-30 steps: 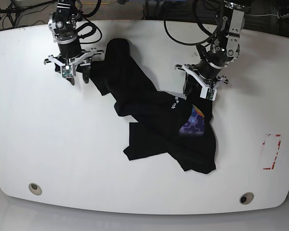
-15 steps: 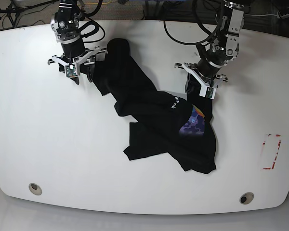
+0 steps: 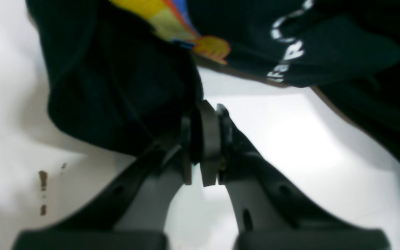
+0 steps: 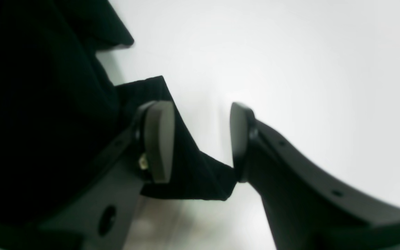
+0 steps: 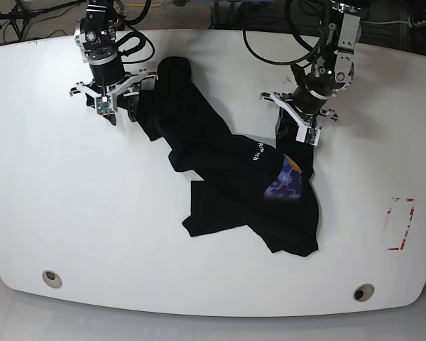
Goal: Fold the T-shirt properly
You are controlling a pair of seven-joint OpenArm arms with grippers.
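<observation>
The black T-shirt [image 5: 227, 167] lies crumpled on the white table [image 5: 85, 213], running from the back left to the front right, with its purple-blue graphic [image 5: 285, 183] and white lettering [image 5: 258, 150] showing. My left gripper [image 5: 292, 137], on the right of the base view, is shut on the shirt's edge near the graphic; in the left wrist view [image 3: 207, 114] the black cloth [image 3: 116, 86] is pinched between the closed pads. My right gripper [image 5: 121, 114] is open at the shirt's back-left end; in the right wrist view [image 4: 200, 139] a corner of the cloth [image 4: 193, 173] lies between its spread fingers.
A red-marked rectangle [image 5: 400, 224] is on the table at the right. Two round holes [image 5: 51, 278] [image 5: 363, 292] sit near the front edge. Cables run along the back edge behind both arms.
The right gripper has shifted slightly to the right, toward the shirt's back-left end. The left gripper has moved a little up and back with the cloth. The shirt's shape is almost the same.
</observation>
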